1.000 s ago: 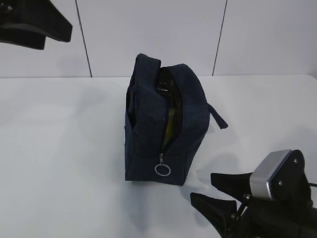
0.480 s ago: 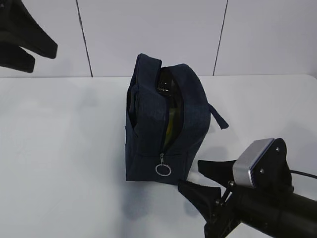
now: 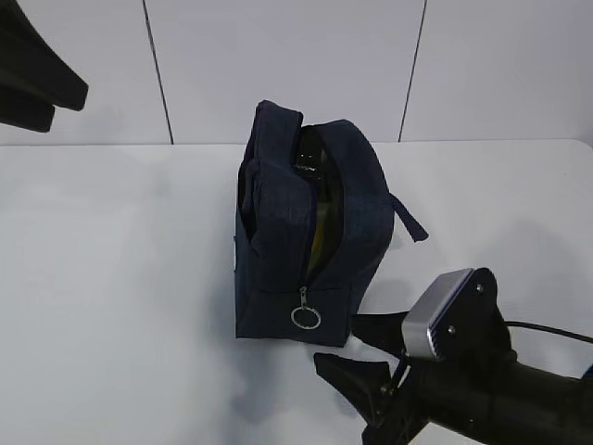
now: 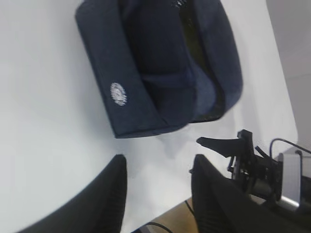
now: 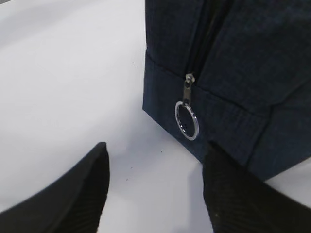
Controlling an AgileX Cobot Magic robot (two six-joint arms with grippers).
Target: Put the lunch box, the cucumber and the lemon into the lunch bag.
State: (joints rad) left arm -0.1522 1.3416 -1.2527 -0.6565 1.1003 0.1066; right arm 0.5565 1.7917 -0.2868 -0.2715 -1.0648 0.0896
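The navy lunch bag [image 3: 278, 241] stands upright mid-table, its zipper partly open along the top and front. The silver ring pull [image 3: 305, 318] hangs low on the near end. A yellow-green patch [image 3: 321, 230] shows through the slit; I cannot tell what it is. The lunch box, the cucumber and the lemon are hidden from view. My right gripper [image 3: 338, 343] is open and empty just right of the bag's near corner, and in the right wrist view the gripper [image 5: 158, 150] sits just below the ring pull [image 5: 187, 120]. My left gripper [image 3: 69, 109] is raised at far left, and in the left wrist view this gripper [image 4: 158, 165] is open and empty.
One strap handle [image 3: 408, 218] sticks out to the bag's right. The white table [image 3: 120, 278] runs back to a panelled wall. In the left wrist view the table's near edge [image 4: 165, 213] shows, with a cable and floor beyond it.
My right gripper has slid left toward the bag's near end and the ring pull. My left gripper has moved left and a little down. The bag has not moved.
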